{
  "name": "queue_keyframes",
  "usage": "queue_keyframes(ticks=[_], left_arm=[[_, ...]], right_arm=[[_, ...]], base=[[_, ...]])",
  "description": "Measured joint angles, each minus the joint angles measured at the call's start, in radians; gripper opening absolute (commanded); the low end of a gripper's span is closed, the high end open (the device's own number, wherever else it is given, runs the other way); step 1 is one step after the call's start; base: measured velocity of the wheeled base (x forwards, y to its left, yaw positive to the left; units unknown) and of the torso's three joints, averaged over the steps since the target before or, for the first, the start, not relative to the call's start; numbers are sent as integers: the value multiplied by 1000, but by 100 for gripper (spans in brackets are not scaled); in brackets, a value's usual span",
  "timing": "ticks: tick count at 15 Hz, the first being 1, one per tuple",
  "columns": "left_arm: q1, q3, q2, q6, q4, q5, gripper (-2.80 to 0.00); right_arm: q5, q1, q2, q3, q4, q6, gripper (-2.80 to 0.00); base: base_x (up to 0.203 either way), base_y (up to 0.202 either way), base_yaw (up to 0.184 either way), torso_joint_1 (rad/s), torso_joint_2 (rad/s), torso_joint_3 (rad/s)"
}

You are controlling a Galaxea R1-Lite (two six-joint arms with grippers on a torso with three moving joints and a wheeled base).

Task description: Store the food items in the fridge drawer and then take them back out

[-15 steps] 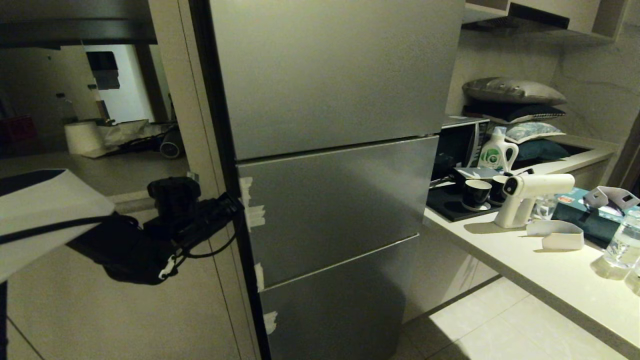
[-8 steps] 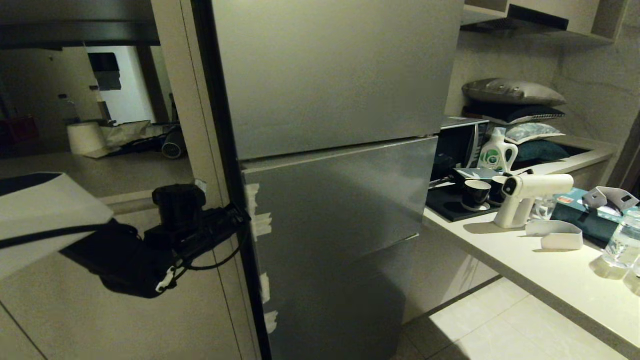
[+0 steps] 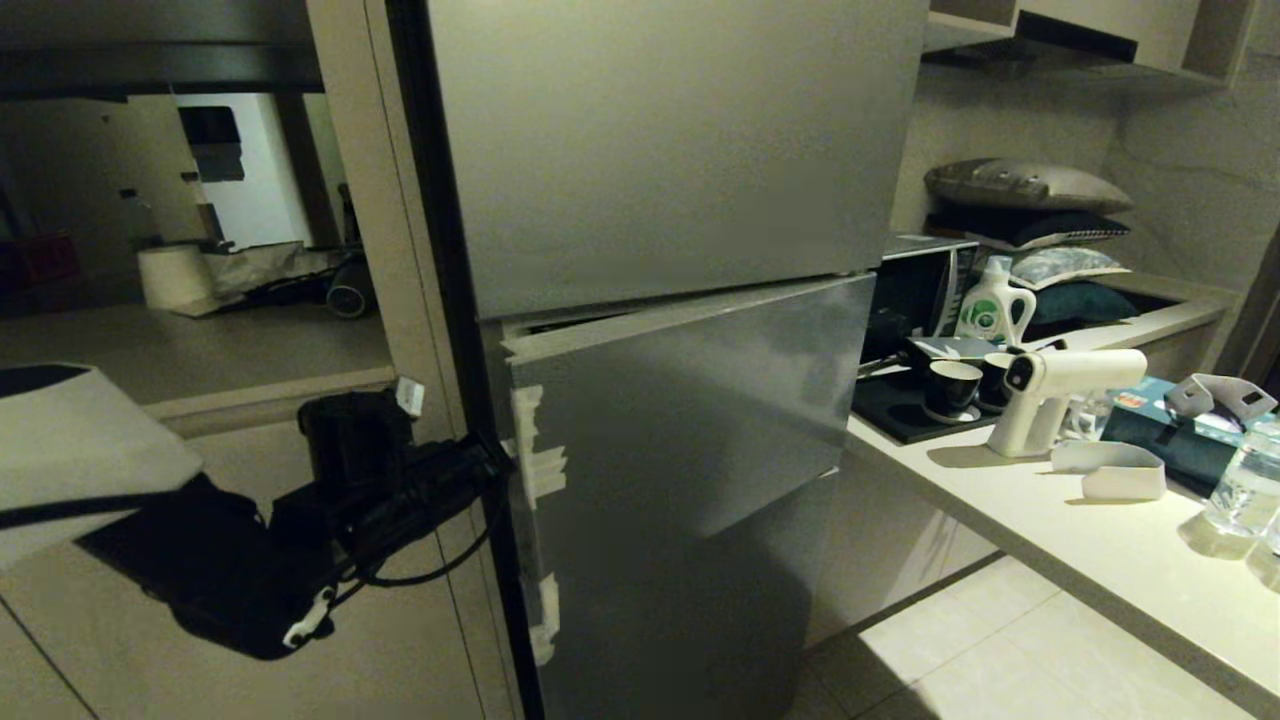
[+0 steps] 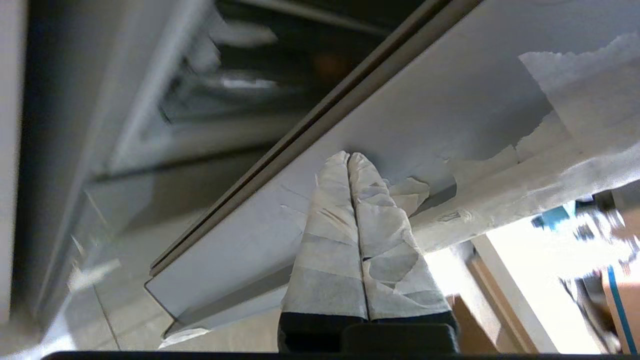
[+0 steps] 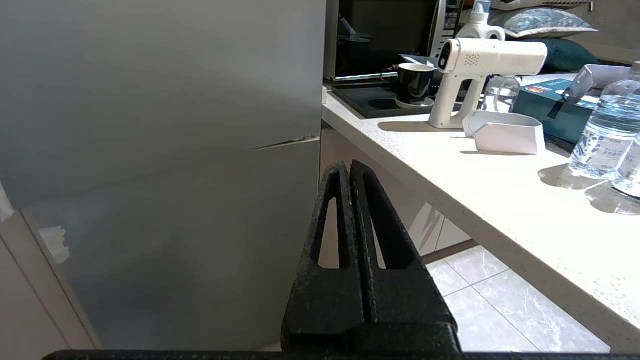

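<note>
My left gripper (image 3: pixel 500 462) is shut, its tape-wrapped fingers (image 4: pixel 330 210) pressed together against the left edge of the fridge's grey middle door (image 3: pixel 690 420). That door stands slightly ajar, with a dark gap along its top and left edge. Through the gap the left wrist view gives blurred clear plastic (image 4: pixel 215 85) and a faint orange-brown spot (image 4: pixel 327 64); I cannot tell whether these are the fridge drawer and a food item. My right gripper (image 5: pixel 346 167) is shut on nothing, held low before the fridge's lower front, outside the head view.
White tape patches (image 3: pixel 540 470) mark the door's left edge. A tall beige cabinet panel (image 3: pixel 400 300) stands just left of the fridge. To the right runs a counter (image 3: pixel 1100 570) carrying a white spray gun (image 3: pixel 1060 385), black cups (image 3: pixel 950 388), a detergent bottle (image 3: pixel 990 305) and a water bottle (image 3: pixel 1245 490).
The middle door has swung outward at its left edge, opening a gap under the top door. My left gripper has come back and down with that edge. The right arm has stayed still.
</note>
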Motion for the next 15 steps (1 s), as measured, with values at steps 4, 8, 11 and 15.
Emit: queue_keyframes(ticks=[4, 8, 11, 15], left_arm=[[-137, 95, -96, 1, 11, 0, -280], [-302, 209, -214, 3, -14, -5, -280], [-392, 311, -326, 3, -6, 0, -280], [-425, 419, -461, 5, -3, 7, -280]], right_arm=[[0, 0, 0, 0, -1, -1, -280], [0, 0, 0, 0, -1, -1, -280], [0, 0, 0, 0, 0, -1, -280], [0, 0, 0, 0, 0, -1, -280]], base=[[0, 0, 0, 0, 0, 0], [0, 0, 0, 0, 0, 0], [0, 0, 0, 0, 0, 0], [0, 0, 0, 0, 0, 0]])
